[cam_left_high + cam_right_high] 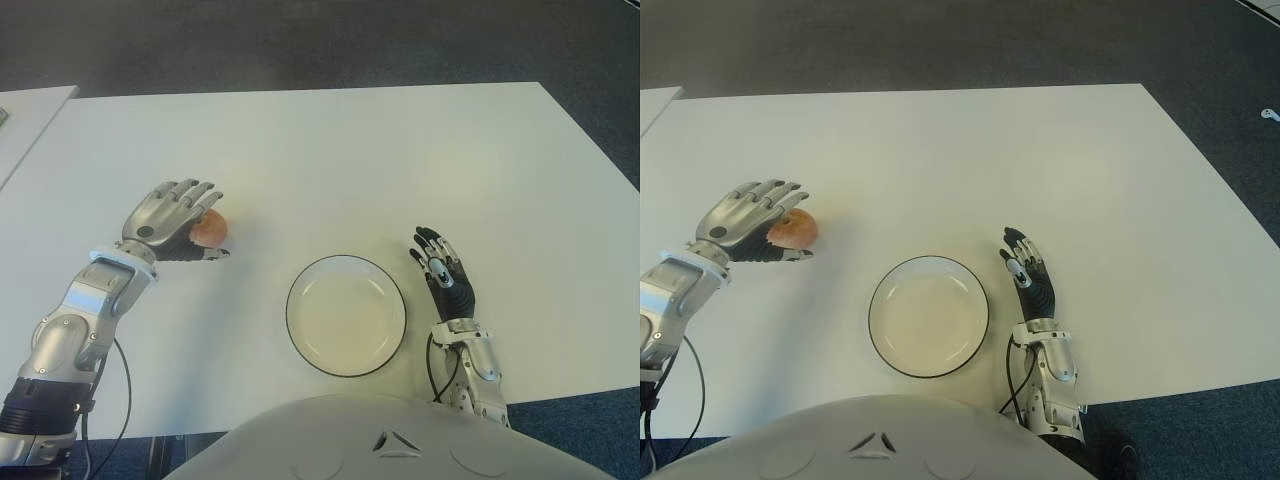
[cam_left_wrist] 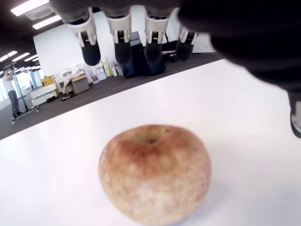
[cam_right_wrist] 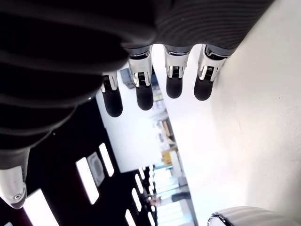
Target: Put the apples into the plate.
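One reddish-yellow apple (image 1: pixel 209 230) sits on the white table (image 1: pixel 330 160), left of the plate. My left hand (image 1: pixel 178 222) hovers over it from the left, fingers spread above the fruit and thumb beside it, not closed on it. The left wrist view shows the apple (image 2: pixel 154 173) standing free on the table beneath the open fingers (image 2: pixel 121 44). A white plate with a dark rim (image 1: pixel 292 325) lies empty near the table's front edge. My right hand (image 1: pixel 443 268) shows just right of the plate, fingers straight and holding nothing.
A second white table (image 1: pixel 25 115) adjoins at the far left. Dark carpet (image 1: pixel 300 40) lies beyond the table's far edge. My own torso (image 1: pixel 390 440) covers the front edge below the plate.
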`<state>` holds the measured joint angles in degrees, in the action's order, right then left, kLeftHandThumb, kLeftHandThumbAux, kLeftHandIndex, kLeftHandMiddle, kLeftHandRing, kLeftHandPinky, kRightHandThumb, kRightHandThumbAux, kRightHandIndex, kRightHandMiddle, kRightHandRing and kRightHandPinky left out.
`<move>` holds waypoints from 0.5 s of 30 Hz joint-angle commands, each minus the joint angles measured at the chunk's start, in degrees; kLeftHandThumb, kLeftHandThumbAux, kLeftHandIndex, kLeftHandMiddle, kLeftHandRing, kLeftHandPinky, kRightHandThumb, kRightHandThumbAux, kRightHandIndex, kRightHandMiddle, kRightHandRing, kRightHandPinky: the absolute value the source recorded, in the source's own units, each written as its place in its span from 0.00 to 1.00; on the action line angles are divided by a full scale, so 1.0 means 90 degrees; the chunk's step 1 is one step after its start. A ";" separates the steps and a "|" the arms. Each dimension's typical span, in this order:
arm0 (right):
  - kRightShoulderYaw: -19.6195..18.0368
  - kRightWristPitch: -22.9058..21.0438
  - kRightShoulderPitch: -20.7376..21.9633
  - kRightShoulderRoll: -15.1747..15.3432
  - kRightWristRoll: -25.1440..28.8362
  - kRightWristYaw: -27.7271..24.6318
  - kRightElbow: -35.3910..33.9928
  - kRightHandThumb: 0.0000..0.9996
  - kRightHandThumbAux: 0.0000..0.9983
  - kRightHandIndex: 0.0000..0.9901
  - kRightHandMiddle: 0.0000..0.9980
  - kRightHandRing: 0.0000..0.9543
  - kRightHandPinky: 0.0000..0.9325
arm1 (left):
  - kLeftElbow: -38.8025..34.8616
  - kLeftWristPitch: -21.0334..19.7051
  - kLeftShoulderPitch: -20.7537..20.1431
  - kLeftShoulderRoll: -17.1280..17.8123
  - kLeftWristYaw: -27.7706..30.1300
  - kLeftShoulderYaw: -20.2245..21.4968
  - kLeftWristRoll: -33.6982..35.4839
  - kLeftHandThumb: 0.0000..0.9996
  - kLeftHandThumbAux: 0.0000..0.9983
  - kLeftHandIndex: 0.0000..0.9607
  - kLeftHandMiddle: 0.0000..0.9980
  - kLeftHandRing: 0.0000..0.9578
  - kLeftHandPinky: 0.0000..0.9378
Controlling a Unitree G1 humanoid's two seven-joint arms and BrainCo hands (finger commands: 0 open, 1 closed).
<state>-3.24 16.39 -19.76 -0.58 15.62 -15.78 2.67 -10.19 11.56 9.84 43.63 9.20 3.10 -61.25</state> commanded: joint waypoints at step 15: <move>-0.0031 -0.0007 -0.0061 0.0044 -0.0151 0.0054 0.0153 0.25 0.52 0.17 0.14 0.04 0.00 | 0.0905 -0.0116 -0.0120 0.0258 -0.0359 -0.0336 0.0232 0.26 0.33 0.01 0.00 0.00 0.02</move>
<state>-3.35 16.83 -19.79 -0.24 14.82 -15.67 2.93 -3.67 11.10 9.68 45.43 6.90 1.07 -59.61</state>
